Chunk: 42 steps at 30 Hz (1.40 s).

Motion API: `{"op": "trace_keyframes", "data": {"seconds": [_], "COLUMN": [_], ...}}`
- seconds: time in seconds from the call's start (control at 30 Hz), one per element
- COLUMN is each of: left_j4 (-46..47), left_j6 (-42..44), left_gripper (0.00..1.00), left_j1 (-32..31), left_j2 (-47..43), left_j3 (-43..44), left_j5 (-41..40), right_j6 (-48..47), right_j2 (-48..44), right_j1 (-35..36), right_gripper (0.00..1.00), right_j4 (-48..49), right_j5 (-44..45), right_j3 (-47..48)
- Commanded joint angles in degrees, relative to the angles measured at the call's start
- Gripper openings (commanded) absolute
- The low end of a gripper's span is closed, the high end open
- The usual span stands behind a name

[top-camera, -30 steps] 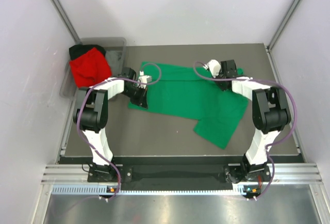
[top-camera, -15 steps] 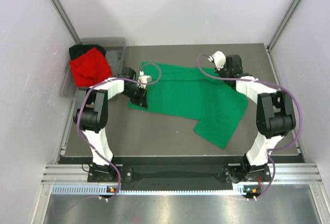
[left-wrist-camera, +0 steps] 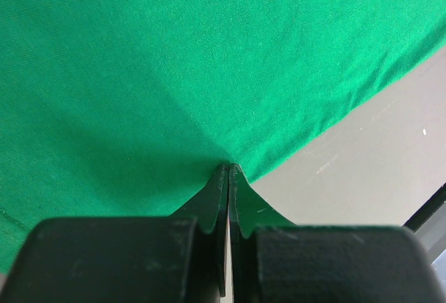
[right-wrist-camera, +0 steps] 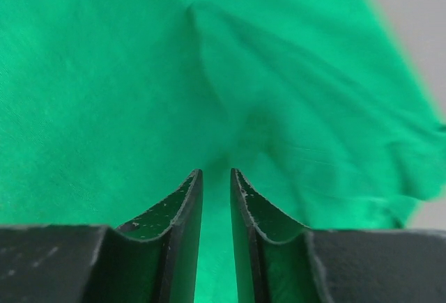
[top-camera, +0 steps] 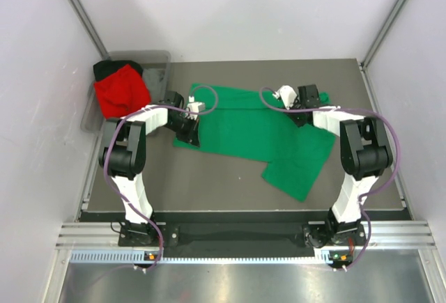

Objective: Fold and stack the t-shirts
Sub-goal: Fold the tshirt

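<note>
Lying spread on the tabletop (top-camera: 209, 184) between the two arms, the green shirt (top-camera: 251, 132) looks light, limp and easily rucked, so I judge it best taken at a hem, corner or sleeve edge rather than mid-panel. The left gripper (left-wrist-camera: 228, 167), its arm bent low and reaching in over the shirt's left edge, is clenched on a pinch of that hem, while farther back the right gripper (right-wrist-camera: 216, 172) points down beside a raised fold at the shirt's far right, jaws a narrow slit apart with nothing caught between. Beyond, far left, the red shirt (top-camera: 122, 94) and black shirt (top-camera: 104, 68) sit bunched in the bin (top-camera: 159, 73).
</note>
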Motion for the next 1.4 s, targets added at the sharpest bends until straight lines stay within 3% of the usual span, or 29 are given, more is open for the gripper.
{"op": "trace_keyframes", "data": {"seconds": [0.0,0.8,0.9,1.03,1.13,1.37], "left_j4": [2.38,2.03,2.12,2.12,2.03,2.03], "left_j6": [1.61,1.61,1.53,1.53,1.53,1.61], "left_gripper": [0.00,0.00,0.00,0.00,0.00,0.00], "left_j1": [-0.09,-0.09,-0.09,-0.09,-0.09,-0.09], "left_j2": [2.40,3.45,3.54,3.72,3.63,3.28], "left_j3": [-1.46,-1.37,-1.37,-1.20,-1.28,-1.11], "left_j5": [-3.71,-3.79,-3.88,-3.79,-3.79,-3.71], "right_j6": [0.29,1.87,1.96,1.78,1.69,1.34], "right_j2": [1.01,6.90,7.08,6.38,2.96,-6.10], "right_j1": [0.38,0.46,0.55,0.73,1.08,4.76], "right_gripper": [0.25,0.31,0.26,0.11,0.05,0.03], "right_j4": [0.06,2.61,2.70,3.13,4.36,4.10], "right_j5": [-0.47,3.66,4.96,5.68,6.99,10.69], "right_j3": [4.00,10.59,10.68,9.63,7.09,1.64]}}
